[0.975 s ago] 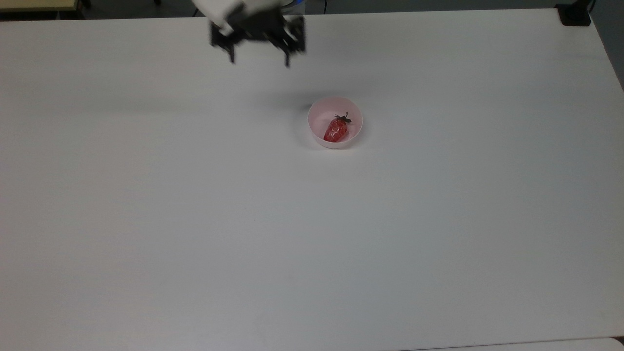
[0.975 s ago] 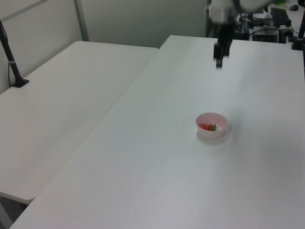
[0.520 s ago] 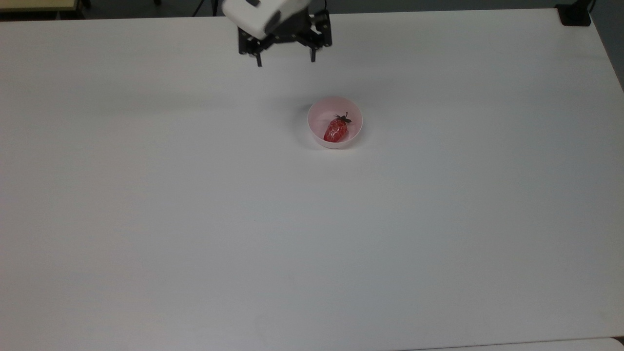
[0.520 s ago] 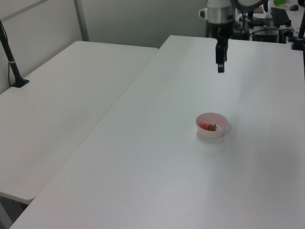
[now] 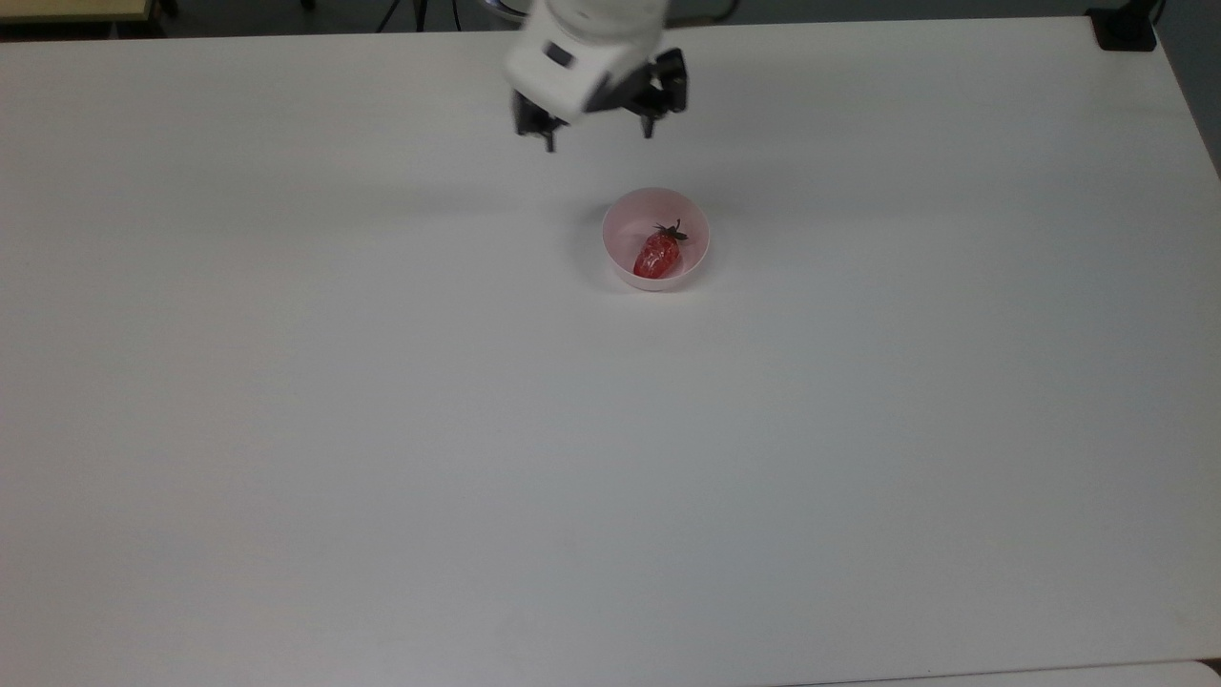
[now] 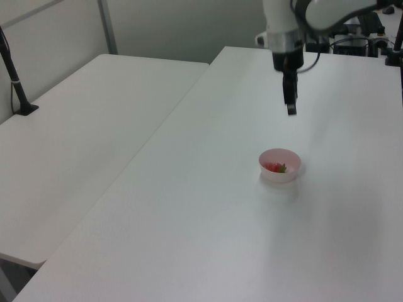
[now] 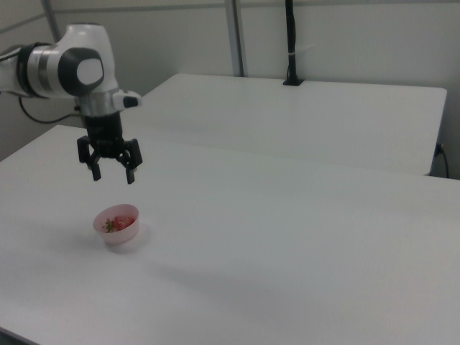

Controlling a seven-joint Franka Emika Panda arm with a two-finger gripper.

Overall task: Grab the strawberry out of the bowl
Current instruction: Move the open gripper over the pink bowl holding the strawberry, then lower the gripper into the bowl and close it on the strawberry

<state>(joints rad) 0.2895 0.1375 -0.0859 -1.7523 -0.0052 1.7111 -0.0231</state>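
- We see the strawberry (image 5: 657, 255) lying inside the pale pink bowl (image 5: 620, 221), red body toward the top view's lower left, dark leafy cap (image 5: 672, 230) toward the upper right.
- In the left view the strawberry (image 6: 274, 167) shows as a red patch with a greenish bit on its right, low in the bowl (image 6: 279, 175); in the right view the strawberry (image 7: 118, 223) sits in the bowl (image 7: 117, 236) with the cap to the left.
- The bowl stands upright on the white table (image 5: 610, 458), in the far half of the table as the top view shows it.
- The gripper (image 5: 598, 138) hangs above the table, apart from the bowl and up-left of it in the top view; in the right view the gripper (image 7: 113, 176) is above the bowl with clear air between them.
- The jaws stand wide apart, fingers pointing down, and hold nothing; the right view shows both dark fingers (image 7: 130, 175) with an empty gap between.
- In the left view we see the gripper (image 6: 290, 109) edge-on, up the table from the bowl.
- A second white table (image 7: 302, 115) stands alongside, with a black post (image 7: 291, 43) rising from its far edge in the right view.
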